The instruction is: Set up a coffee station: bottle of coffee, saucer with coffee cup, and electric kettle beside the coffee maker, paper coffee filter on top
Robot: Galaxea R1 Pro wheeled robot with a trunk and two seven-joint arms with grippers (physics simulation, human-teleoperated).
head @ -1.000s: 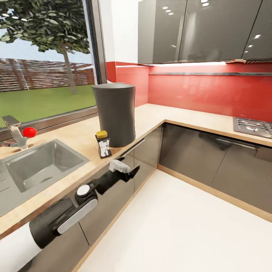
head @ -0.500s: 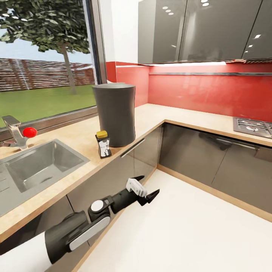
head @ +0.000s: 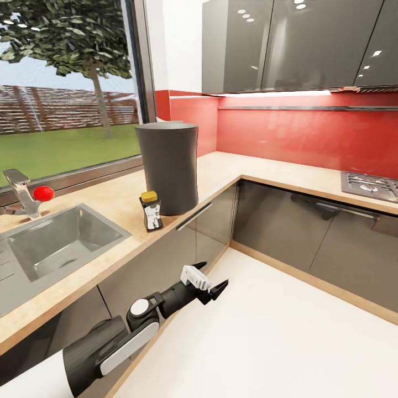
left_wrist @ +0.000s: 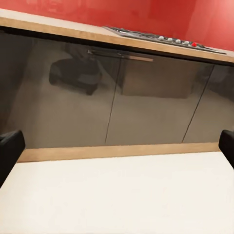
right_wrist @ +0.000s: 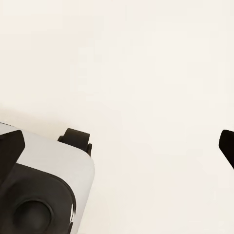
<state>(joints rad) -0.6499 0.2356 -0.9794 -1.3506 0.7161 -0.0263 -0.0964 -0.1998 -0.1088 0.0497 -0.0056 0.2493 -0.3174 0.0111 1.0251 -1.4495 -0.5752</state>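
Observation:
The tall charcoal coffee maker (head: 167, 166) stands on the pale countertop (head: 226, 166) by the window. Just in front of it, near the counter's front edge, stands the bottle of coffee (head: 151, 211), dark with a yellow lid. My left gripper (head: 214, 275) hangs open and empty below counter height, in front of the dark cabinet doors and over the white floor. In the left wrist view its fingers (left_wrist: 9, 151) sit wide apart, facing the cabinets. My right gripper (right_wrist: 117, 146) is open over bare floor, holding nothing.
A steel sink (head: 55, 243) and a tap with a red knob (head: 43, 193) lie left of the bottle. A gas hob (head: 370, 185) sits on the right counter run. Glossy dark cabinets (head: 309, 232) line the corner. The robot's base (right_wrist: 44, 190) is in the right wrist view.
My left arm has dropped from the counter's edge beside the bottle to below the worktop, then drawn back slightly. The bottle and coffee maker have not moved.

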